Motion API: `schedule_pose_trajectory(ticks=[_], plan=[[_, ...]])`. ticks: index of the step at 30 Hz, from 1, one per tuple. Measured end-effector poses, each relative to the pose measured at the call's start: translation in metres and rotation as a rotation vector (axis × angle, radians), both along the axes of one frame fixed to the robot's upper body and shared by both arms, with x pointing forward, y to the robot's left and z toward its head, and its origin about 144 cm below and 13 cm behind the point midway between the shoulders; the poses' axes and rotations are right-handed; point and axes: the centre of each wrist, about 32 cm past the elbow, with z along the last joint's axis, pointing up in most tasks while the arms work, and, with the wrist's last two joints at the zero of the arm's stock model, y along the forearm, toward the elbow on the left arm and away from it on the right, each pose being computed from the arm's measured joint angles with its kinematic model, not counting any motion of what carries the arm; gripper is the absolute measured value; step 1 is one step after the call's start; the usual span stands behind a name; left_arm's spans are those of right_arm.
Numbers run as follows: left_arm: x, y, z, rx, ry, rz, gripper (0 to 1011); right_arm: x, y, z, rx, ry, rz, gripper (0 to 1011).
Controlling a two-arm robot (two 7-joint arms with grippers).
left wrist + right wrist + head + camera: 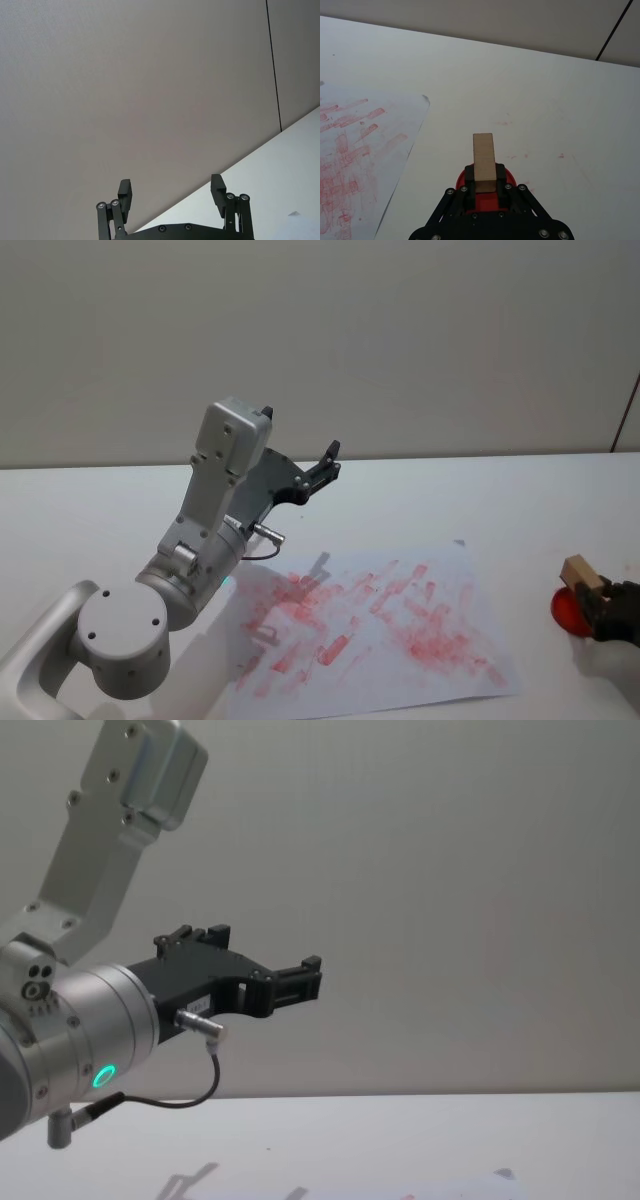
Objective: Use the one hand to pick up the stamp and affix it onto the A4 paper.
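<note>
Right gripper point(484, 192): low at the right of the table, jaws clenched on the stamp point(484, 161). In the head view it enters at the right edge point(612, 612).
Stamp: a pale wooden block held upright between the right fingers, over a round red pad point(485, 197). It is well apart from the paper's edge. In the head view the block point(583, 575) tilts, with the red pad point(570, 610) just under it.
Paper point(400, 635): lies flat on the white table point(480, 490), in front of the robot, covered in many smeared red stamp marks. The right wrist view shows its far right corner point(422, 100) and one marked edge.
Left gripper point(172, 195): raised well above the table, pointing toward the wall point(125, 90), jaws released and holding nothing. The chest view shows it from the side point(290, 980), on a silver arm point(80, 1020) with a green light. The head view shows it above the paper's left part point(320, 472).
Table near the stamp: the right wrist view shows faint red specks point(502, 123) on the bare top.
</note>
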Motion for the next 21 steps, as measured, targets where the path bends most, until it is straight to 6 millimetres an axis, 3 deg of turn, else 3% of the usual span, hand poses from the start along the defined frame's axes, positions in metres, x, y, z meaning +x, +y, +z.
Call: schedule_pose_trajectory(ticks=[21], plan=[[0.0,0.0,0.0,0.0,0.0,0.0,1001,0.0059,0.0018,0.0028,0.015,0.012,0.001,213]])
